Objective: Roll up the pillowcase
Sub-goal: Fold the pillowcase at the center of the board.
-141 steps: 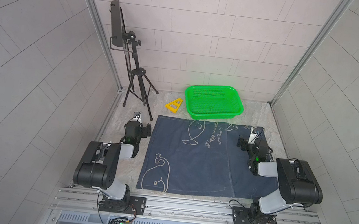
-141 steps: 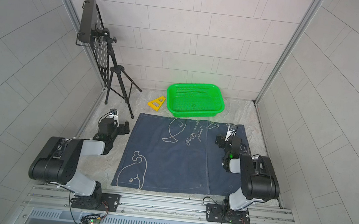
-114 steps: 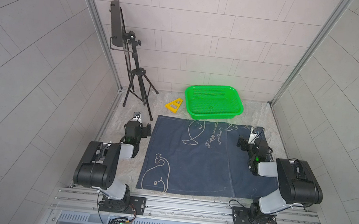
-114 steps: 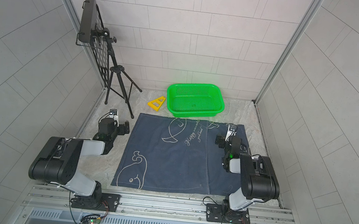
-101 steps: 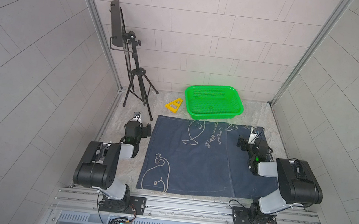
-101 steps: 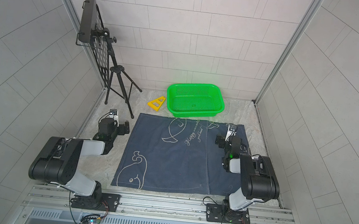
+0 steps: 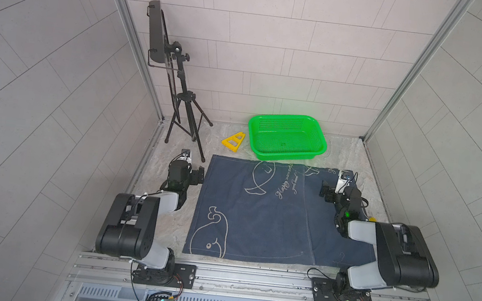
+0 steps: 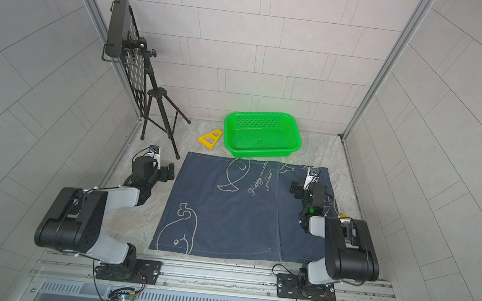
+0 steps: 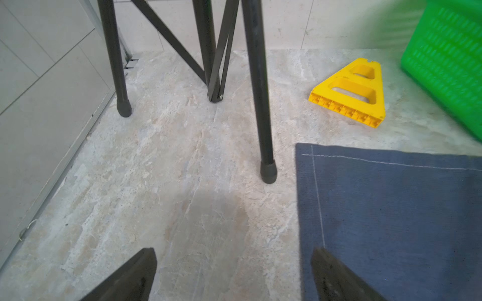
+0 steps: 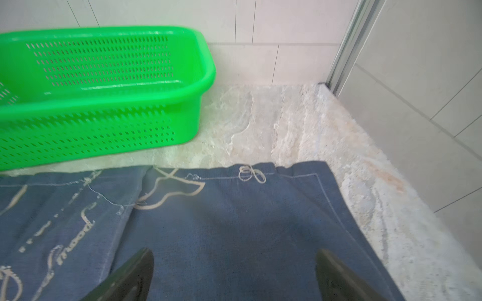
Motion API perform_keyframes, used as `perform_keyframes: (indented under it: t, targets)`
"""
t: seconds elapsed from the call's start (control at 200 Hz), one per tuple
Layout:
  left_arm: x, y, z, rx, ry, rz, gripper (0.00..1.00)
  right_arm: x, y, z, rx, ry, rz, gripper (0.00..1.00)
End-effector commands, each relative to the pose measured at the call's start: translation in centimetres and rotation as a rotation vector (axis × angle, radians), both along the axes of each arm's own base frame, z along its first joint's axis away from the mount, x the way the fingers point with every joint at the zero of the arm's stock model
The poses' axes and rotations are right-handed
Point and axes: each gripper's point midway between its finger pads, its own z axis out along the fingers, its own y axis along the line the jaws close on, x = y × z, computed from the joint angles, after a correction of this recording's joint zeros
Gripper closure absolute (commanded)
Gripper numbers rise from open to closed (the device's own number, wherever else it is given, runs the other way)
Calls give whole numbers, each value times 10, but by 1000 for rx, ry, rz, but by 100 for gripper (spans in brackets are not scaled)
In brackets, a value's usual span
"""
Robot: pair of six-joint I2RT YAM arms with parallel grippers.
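Navy pillowcase (image 7: 256, 218) lies flat, long axis running from my left gripper (image 9: 232, 260), straddling its side edge, to my right gripper (image 10: 234, 260), above the cloth, both wide open and empty.

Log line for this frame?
pillowcase: flat, unrolled | left gripper: open, at its edge | right gripper: open, over it | held: nothing

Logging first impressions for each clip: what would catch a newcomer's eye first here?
The navy pillowcase with white whale drawings lies spread flat across the middle of the table. Behind it stands a bright green basket, with a yellow triangle beside it. Both grippers are open and hold nothing: the left gripper is at the pillowcase's left edge, the right gripper over its far right part.
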Motion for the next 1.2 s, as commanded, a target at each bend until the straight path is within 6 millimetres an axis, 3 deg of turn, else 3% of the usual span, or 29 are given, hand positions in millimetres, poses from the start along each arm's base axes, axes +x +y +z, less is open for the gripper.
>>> perform_keyframes:
  t: [0.0, 0.095, 0.24, 0.515, 0.55, 0.991, 1.191]
  targets:
    - [-3, -27, 26, -43, 41, -121, 0, -12, 3, 29, -40, 20, 24, 0]
    - [-5, -53, 30, -120, 103, -208, 2, -30, -6, 41, -44, 60, -10, 0]
    - [-2, -81, 25, -154, 248, -272, 5, -48, -31, 41, 6, 145, -79, 0]
    - [24, -100, -9, -157, 462, -260, 9, -42, -64, 24, 80, 289, -172, 0]
    - [29, -102, -11, -145, 463, -253, 10, -35, -70, 32, 85, 282, -181, 0]
    - [83, -83, -44, -24, 566, 33, 20, -8, -114, 11, 122, 513, -224, 1]
    - [92, -74, -58, 42, 631, 129, 22, 5, -125, -6, 143, 600, -218, 2]
